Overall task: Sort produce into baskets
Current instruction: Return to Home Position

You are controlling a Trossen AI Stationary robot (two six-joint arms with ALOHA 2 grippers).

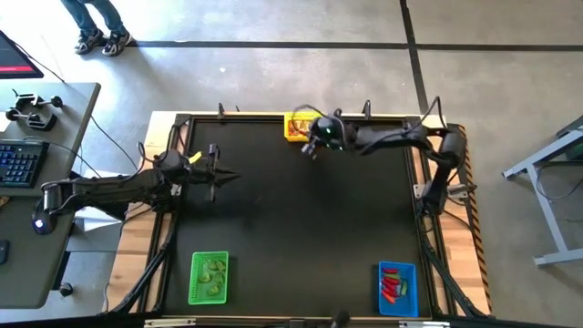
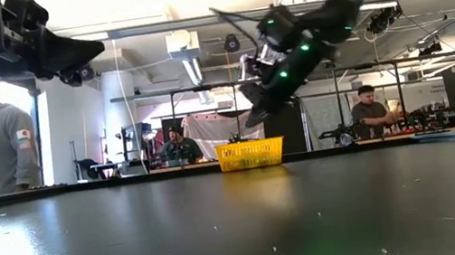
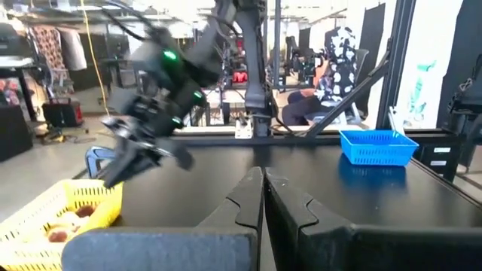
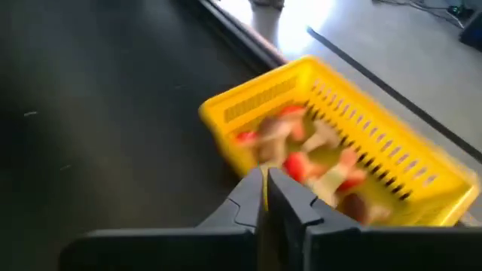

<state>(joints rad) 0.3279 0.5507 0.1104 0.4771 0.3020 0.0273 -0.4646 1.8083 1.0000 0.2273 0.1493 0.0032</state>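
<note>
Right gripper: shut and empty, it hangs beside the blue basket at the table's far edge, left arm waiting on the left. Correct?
No: the basket beside the right gripper is the yellow basket, as the high view shows; the blue basket sits at the near right corner. The rest holds, left gripper included.

Table — yellow basket, green basket, blue basket

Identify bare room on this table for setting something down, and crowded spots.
Bare: the middle of the table, and the strip between the green basket and blue basket. Crowded: by the yellow basket, where the right gripper hangs; the left gripper overhangs the left side.
</note>
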